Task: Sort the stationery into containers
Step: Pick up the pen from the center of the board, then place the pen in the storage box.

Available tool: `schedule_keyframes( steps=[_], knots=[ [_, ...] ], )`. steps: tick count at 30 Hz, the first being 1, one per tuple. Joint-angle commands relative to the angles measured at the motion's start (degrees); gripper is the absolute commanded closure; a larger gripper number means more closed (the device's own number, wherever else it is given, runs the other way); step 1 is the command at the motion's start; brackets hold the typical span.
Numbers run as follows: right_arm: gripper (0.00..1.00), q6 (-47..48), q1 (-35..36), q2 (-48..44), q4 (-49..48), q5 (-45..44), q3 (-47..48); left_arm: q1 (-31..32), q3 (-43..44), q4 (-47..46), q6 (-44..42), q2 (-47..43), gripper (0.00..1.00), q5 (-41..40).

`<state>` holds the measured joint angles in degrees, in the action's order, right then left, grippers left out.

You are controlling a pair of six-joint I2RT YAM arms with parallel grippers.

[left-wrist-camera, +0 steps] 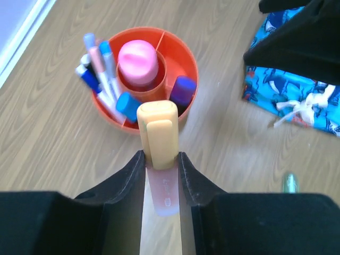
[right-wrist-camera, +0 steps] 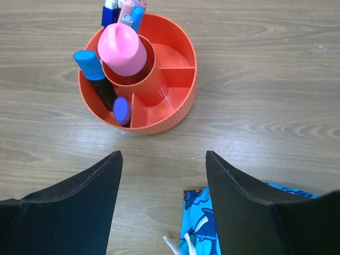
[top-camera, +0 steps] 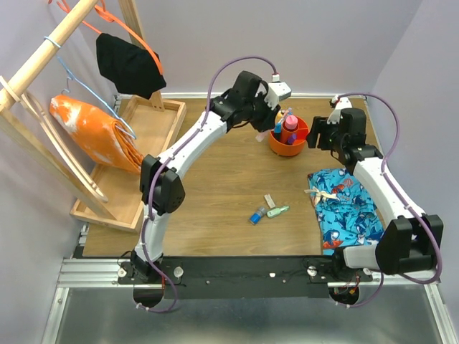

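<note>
Your left hand (left-wrist-camera: 161, 160) is clamped on a yellow-orange marker (left-wrist-camera: 158, 130) whose long axis runs crosswise to the fingers, cap pointing at the orange pot (left-wrist-camera: 193, 69) just ahead on the desk (left-wrist-camera: 48, 154), while your right hand (right-wrist-camera: 162, 159) hangs wide open and empty beside it.

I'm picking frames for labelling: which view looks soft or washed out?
Left wrist: the held marker is slightly soft near the lens, the table washed pale. Right wrist: pot crisp, faint sheen on wood. Top view: even light, soft shadows.
</note>
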<state>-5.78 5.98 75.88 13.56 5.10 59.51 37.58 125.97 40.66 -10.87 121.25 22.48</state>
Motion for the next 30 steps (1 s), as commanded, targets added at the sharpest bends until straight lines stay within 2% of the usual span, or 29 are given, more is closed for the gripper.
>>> schedule_keyframes(
  steps=[1,2,3,8,15,26,30],
  knots=[
    [0.28,3.8,-0.3,1.6,3.7,-3.8,3.3,0.9,-14.6,-30.2,5.1,-0.8,1.0,9.6],
    [0.28,4.1,-0.3,1.7,4.1,-4.0,3.6,1.0,-18.8,-38.6,6.6,-1.2,1.0,10.0],
    [0.28,4.5,-0.3,1.8,4.5,-4.2,3.9,0.9,-20.6,-42.6,7.4,-1.4,1.0,10.8],
    [0.28,3.9,-0.3,1.4,5.3,-4.8,3.9,0.6,-24.8,-56.4,9.6,0.2,1.0,11.4],
    [0.28,3.8,-0.3,1.5,6.0,-6.2,3.2,-0.8,-25.2,-62.3,15.2,1.9,1.0,11.6],
    [0.28,4.6,-0.3,4.1,6.4,-6.8,5.1,-1.3,-26.6,-73.2,16.7,8.0,1.0,11.3],
    [0.28,4.7,-0.2,4.9,6.2,-6.8,5.4,-1.6,-26.0,-74.3,16.9,10.4,1.0,10.7]
  ],
)
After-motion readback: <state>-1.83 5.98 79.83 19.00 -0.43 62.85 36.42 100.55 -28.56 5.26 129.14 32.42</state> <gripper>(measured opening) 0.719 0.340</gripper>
